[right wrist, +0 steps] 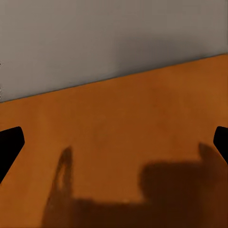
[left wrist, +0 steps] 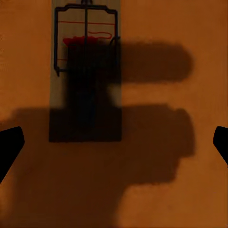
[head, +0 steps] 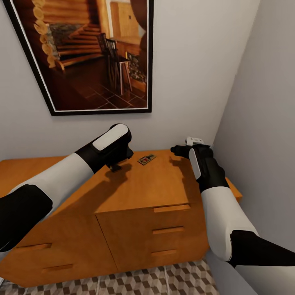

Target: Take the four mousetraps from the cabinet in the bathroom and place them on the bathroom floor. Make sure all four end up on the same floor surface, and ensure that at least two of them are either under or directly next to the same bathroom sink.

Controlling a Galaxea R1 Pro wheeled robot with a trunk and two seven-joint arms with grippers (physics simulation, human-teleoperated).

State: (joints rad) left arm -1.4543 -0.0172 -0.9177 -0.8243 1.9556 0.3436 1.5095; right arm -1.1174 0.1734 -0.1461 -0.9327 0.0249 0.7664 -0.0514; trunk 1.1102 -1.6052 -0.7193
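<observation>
While your left claw (left wrist: pixel 114 142) hangs wide open above the mousetrap (left wrist: pixel 85 71), an off-centre descent could nudge it along the cabinet (head: pixel 164 184).

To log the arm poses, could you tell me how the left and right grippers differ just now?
The left gripper hangs above the cabinet top with a mousetrap ahead of it; the right gripper has none before it. The left looks down at the wood; the right looks across it toward the wall at the cabinet's far end. Both are open and empty.
</observation>
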